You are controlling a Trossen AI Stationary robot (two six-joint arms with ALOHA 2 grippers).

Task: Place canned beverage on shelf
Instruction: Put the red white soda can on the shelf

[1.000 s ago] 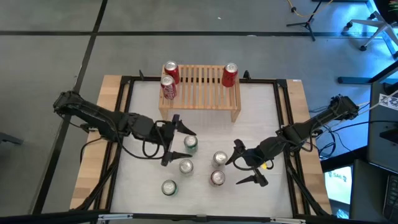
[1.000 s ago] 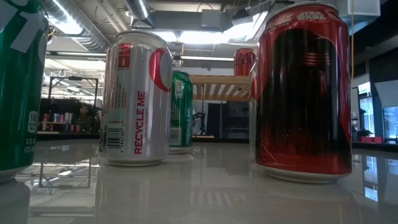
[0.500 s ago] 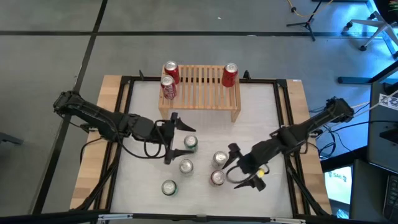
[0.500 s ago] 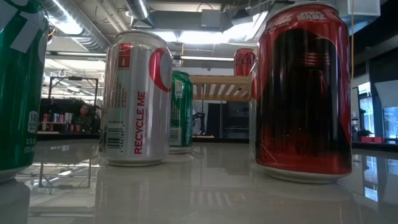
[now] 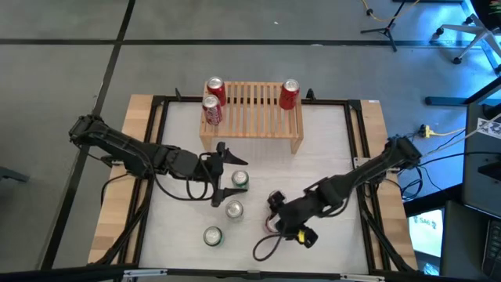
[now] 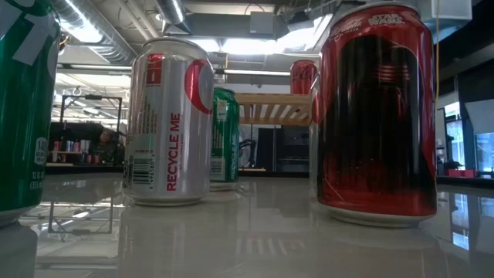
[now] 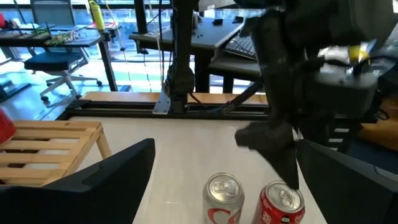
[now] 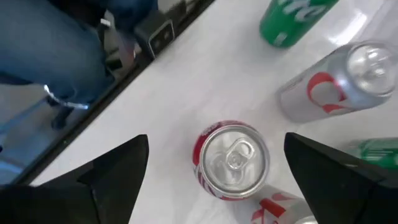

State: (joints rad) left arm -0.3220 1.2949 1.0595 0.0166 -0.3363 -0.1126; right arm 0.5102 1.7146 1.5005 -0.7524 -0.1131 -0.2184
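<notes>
Looking down from above: shelf (image 5: 252, 115) at table's far edge, three red cans on it; left gripper (image 5: 225, 173) spread beside a green can (image 5: 240, 181); right gripper (image 5: 275, 223) low over the near cans. Level with the table: silver can (image 6: 168, 121) left, dark red can (image 6: 377, 114) right. Right wrist: fingers (image 8: 118, 173) spread wide, straddling a red can (image 8: 231, 159).

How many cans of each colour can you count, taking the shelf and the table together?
Red cans: 4
Green cans: 2
Silver cans: 2
Total: 8
</notes>
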